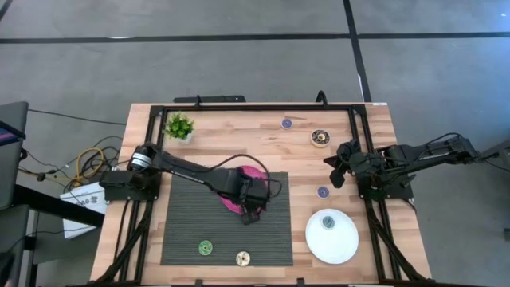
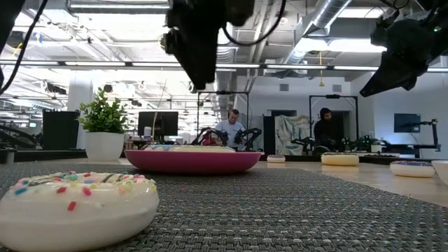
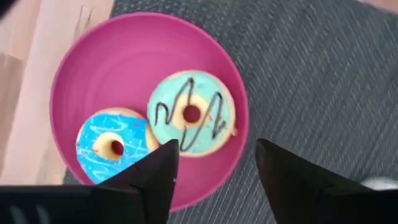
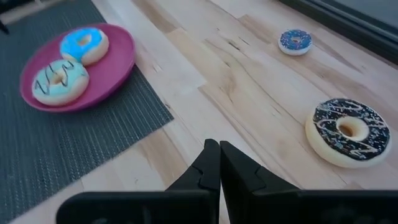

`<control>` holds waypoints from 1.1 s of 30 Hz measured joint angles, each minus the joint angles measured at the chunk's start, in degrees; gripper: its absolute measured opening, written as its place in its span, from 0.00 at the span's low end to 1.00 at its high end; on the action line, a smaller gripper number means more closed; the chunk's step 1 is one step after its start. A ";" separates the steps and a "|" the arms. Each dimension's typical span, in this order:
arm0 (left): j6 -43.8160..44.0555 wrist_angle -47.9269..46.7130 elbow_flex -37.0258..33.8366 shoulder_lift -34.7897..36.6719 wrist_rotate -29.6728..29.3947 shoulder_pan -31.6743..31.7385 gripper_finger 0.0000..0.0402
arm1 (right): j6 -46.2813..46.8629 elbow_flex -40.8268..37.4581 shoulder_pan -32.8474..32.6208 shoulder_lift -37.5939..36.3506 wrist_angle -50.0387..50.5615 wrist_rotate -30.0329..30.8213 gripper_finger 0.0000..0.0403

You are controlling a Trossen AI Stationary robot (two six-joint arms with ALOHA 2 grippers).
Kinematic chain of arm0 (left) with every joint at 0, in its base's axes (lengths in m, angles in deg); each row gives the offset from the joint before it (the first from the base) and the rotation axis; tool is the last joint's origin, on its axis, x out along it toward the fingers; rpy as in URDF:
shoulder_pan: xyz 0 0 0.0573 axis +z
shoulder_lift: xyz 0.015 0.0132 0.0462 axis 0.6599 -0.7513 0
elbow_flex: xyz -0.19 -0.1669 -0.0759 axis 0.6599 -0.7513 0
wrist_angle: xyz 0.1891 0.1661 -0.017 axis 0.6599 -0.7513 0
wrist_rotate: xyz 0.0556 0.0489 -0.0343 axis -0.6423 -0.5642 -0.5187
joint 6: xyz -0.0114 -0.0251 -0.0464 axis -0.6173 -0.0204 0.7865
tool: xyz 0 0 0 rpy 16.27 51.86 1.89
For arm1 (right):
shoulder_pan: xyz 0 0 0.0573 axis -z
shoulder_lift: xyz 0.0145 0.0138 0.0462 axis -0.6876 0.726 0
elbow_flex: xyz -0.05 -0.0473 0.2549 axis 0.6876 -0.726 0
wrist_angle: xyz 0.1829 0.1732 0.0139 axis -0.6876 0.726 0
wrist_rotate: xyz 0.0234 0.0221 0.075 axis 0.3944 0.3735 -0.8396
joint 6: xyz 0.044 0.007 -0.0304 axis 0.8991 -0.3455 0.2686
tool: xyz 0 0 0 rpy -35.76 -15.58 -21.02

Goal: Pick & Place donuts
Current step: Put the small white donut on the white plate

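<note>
- The room beyond the bench is a large open workshop with ceiling ducts, screens and two people standing far back in the low view; the floor around is grey with dark lines.
- The bench (image 1: 239,127) is pale wood in a black frame, with a dark ribbed mat (image 1: 183,223) covering its near middle and a small potted plant (image 1: 179,125) at a far corner.
- The pink plate (image 3: 112,68) sits at the mat's far edge and holds two donuts touching side by side: a pale mint donut (image 3: 191,114) with dark squiggles and a bright blue donut (image 3: 111,145).
- The white plate (image 1: 332,237) on the right side holds one small donut (image 1: 327,222).
- The left tool (image 3: 214,180) hangs over the pink plate, fingers spread and empty. I judge this the step just after a drop on that plate.
- The right tool (image 4: 217,165) waits above bare wood at the right edge, fingers pressed together, holding nothing.
- Loose donuts remain: a chocolate donut (image 4: 347,132) and a purple donut (image 4: 295,41) far back, another purple donut (image 1: 323,192) near the white plate, and a green donut (image 1: 205,248) and a cream donut (image 1: 243,257) on the mat's near edge.
- The next move likely calls for the left arm to lift clear and draw back to the left edge of the bench.
</note>
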 joint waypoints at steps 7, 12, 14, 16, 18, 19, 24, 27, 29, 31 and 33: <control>-3.70 -4.63 -1.21 3.41 -6.52 -1.48 0.22 | -8.86 0.00 -0.23 2.60 -8.97 -6.02 0.00; -5.84 4.08 -11.64 11.62 -7.07 -2.63 0.03 | -13.60 0.00 -3.06 8.87 -23.98 -7.01 0.00; -5.15 9.01 -18.01 16.55 -7.12 -3.81 0.02 | -14.17 0.02 -5.04 12.75 -29.87 -6.50 0.00; -3.75 14.90 -25.04 22.15 -7.12 -5.28 0.02 | -14.16 0.68 -7.30 17.55 -34.28 -5.22 0.00; -1.86 20.14 -32.26 27.94 -7.12 -6.69 0.02 | -14.17 3.39 -9.68 23.05 -35.41 -3.83 0.00; -0.75 22.52 -35.78 30.80 -7.10 -7.41 0.01 | -14.16 5.21 -10.78 26.05 -35.47 -3.38 0.00; 3.72 31.03 -50.59 44.80 -7.11 -10.73 0.00 | -14.17 17.26 -15.29 41.58 -34.49 -1.11 0.00; 5.15 31.62 -56.55 52.34 -7.01 -13.20 0.00 | -14.16 26.32 -16.65 50.75 -31.40 -1.22 0.00; 5.23 31.83 -59.57 57.02 -7.20 -14.91 0.00 | -14.14 33.37 -17.42 56.81 -26.71 -1.40 0.00; 4.49 31.57 -62.01 61.51 -7.61 -16.61 0.00 | -13.24 40.67 -18.22 62.39 -20.37 -1.40 0.00; 2.68 31.35 -63.90 65.66 -8.03 -17.95 0.00 | -11.38 48.22 -18.81 67.82 -14.09 -2.01 0.00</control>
